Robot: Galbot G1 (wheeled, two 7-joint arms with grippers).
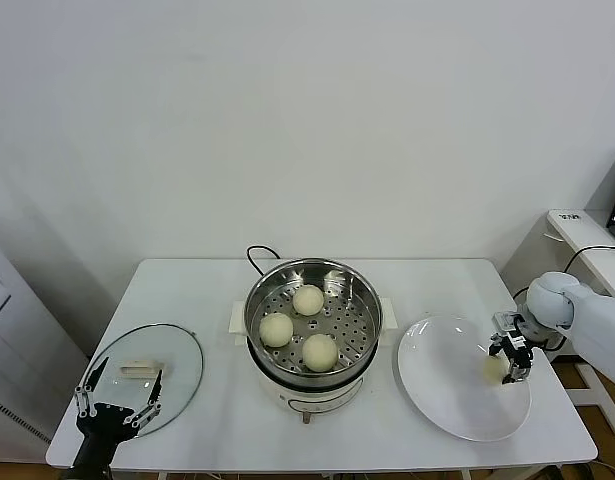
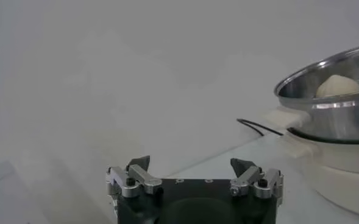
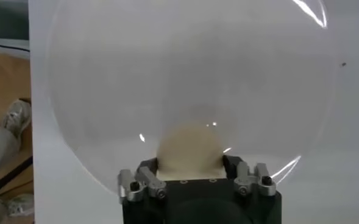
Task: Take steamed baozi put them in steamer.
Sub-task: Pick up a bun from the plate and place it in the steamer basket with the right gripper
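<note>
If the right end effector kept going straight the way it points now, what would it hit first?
The right end effector points down at the last baozi on the white plate, its fingers either side. It would likely meet that bun first, then the plate beneath.

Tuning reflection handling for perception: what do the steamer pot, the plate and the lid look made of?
Steamer: polished steel by its look, with mirror-like walls and a perforated tray, on a cream base, probably plastic.
Plate: glossy white, likely ceramic or melamine; glare streaks show in the right wrist view.
Lid: clear glass or plastic, the table showing through; pale handle.
</note>
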